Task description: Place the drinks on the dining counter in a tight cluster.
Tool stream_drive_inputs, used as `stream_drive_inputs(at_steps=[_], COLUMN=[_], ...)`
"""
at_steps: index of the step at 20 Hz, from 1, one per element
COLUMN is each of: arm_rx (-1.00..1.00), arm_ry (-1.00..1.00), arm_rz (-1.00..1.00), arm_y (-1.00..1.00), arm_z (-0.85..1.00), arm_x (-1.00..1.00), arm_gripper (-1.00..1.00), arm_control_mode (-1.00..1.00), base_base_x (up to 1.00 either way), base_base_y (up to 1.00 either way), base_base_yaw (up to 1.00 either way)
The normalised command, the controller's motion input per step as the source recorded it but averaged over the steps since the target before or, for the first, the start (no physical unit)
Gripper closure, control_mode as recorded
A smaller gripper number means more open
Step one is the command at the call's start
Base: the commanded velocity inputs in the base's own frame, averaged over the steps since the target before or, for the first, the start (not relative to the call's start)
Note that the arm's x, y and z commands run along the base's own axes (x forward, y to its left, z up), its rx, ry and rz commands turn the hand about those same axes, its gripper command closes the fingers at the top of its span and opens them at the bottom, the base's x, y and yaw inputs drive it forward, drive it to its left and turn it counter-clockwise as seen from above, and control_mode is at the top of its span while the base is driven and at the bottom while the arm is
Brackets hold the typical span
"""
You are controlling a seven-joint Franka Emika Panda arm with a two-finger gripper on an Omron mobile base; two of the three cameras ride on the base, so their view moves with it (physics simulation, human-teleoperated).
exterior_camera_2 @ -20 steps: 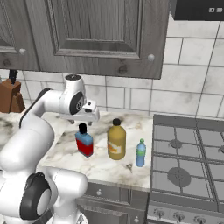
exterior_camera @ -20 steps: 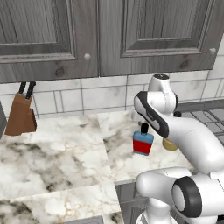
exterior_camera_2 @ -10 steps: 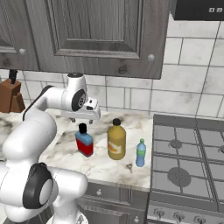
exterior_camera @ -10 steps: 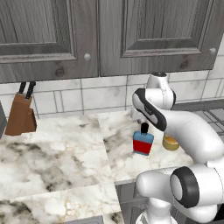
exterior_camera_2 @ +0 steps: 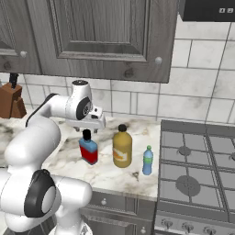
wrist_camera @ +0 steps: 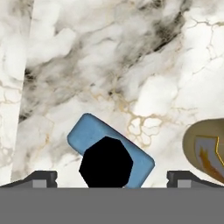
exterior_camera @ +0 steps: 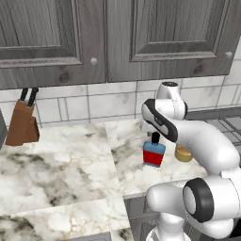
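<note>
Three drinks stand on a marble worktop (exterior_camera_2: 110, 176) backed by tiles; the dining counter is out of view. The squat blue flask (exterior_camera_2: 88, 150) (exterior_camera: 154, 155) with red label and black cap is leftmost. Beside it stands the taller amber bottle (exterior_camera_2: 122, 148) (exterior_camera: 183, 154), then the small light-blue bottle (exterior_camera_2: 147, 160). My gripper (exterior_camera_2: 87, 129) (exterior_camera: 154, 135) hangs open just above the flask's cap, pointing down. In the hand view the gripper (wrist_camera: 111, 178) straddles the black cap, with the flask (wrist_camera: 87, 135) below and the amber bottle (wrist_camera: 208, 148) at the right edge.
A wooden knife block (exterior_camera: 21, 124) (exterior_camera_2: 10, 101) stands at the far left by the tiled wall. A gas stove (exterior_camera_2: 197, 174) adjoins the worktop on the right. Grey wall cabinets (exterior_camera: 108, 37) hang above.
The arm has folded in and the hand has sunk slightly toward the blue flask's cap. The jaws stay open. The bottles have not moved.
</note>
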Motion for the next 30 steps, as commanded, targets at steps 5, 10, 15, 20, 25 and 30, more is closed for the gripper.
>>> stream_drive_inputs(at_steps=[5,10,15,20,25,30], arm_rx=[0.0,0.0,0.0,0.0,0.0,0.0], arm_ry=[0.02,0.01,0.02,0.02,0.0,0.0], arm_rz=[0.0,0.0,0.0,0.0,0.0,0.0], arm_y=[0.0,0.0,0.0,0.0,0.0,0.0], arm_z=[-0.3,-0.19,-0.15,-0.17,0.0,0.0], arm_x=[0.03,0.09,0.0,0.0,0.0,0.0], arm_gripper=[-1.0,-1.0,-1.0,-1.0,1.0,1.0], arm_control_mode=[-1.0,-1.0,-1.0,-1.0,-1.0,-1.0], base_base_x=[0.0,0.0,0.0,0.0,0.0,0.0], base_base_y=[0.0,0.0,0.0,0.0,0.0,0.0], base_base_yaw=[0.0,0.0,0.0,0.0,0.0,0.0])
